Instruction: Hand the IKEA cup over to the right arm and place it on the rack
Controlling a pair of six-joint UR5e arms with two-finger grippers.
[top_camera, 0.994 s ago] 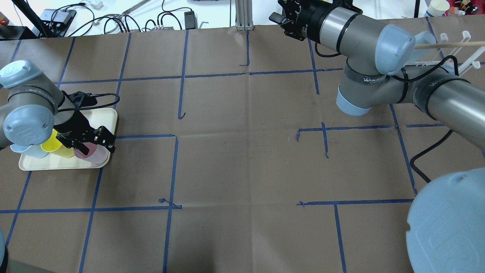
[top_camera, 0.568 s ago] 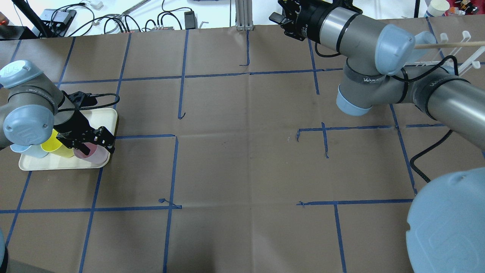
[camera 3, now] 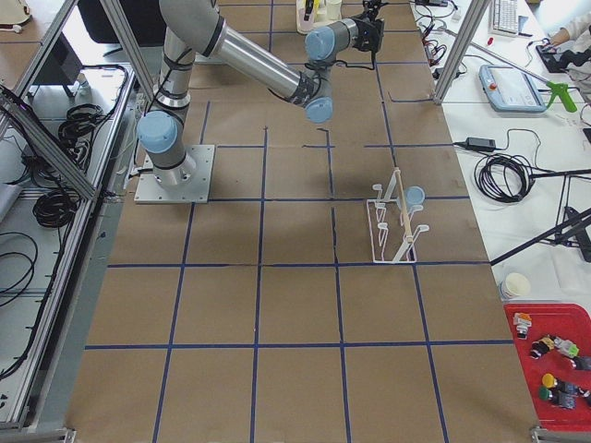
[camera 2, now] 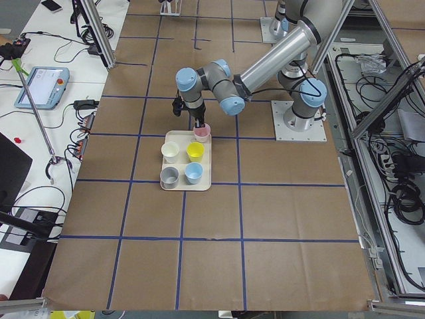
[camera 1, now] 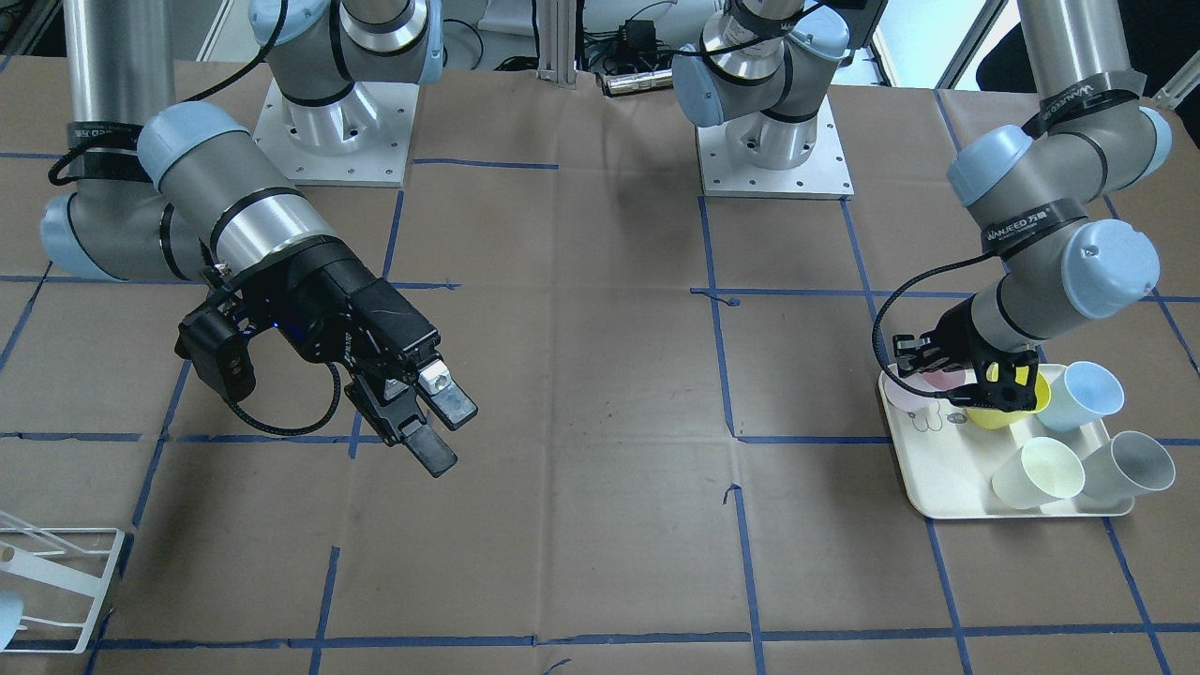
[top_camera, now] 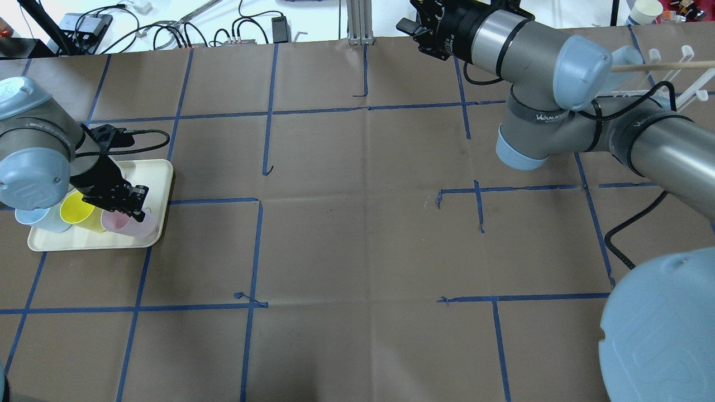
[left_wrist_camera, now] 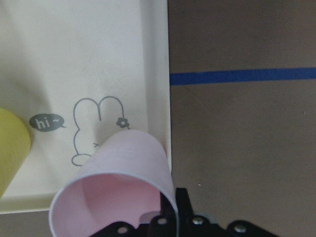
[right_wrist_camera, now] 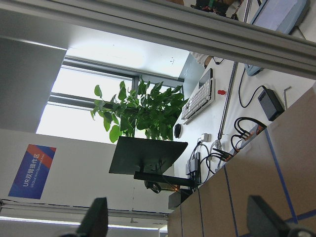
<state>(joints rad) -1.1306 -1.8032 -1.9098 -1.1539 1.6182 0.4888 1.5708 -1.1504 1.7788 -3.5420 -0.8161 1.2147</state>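
Pinching the wall of the pale pink plastic cup [left_wrist_camera: 118,182], the left gripper [top_camera: 131,204] appears closed on its rim, at the right edge of the cream rectangular tray [left_wrist_camera: 59,59], middle left of the overhead frame; advise a straight lift, clear of the neighbouring yellow cup [top_camera: 75,209]; right gripper [camera 1: 439,422] hangs agape, empty; white wire rack [camera 3: 392,231] stands well apart. Legible: "hi~" on the tray; "WANJEED" band [camera 1: 1017,225] on the left arm.

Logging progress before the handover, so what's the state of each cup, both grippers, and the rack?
pink cup: at the corner of the tray, rim pinched.
left gripper: jaws shut on the pink cup.
right gripper: jaws open, empty.
yellow cup: upright on tray.
blue cup: upright on tray.
cream cup: upright on tray.
grey cup: upright on tray.
rack: standing, pale cup on it.
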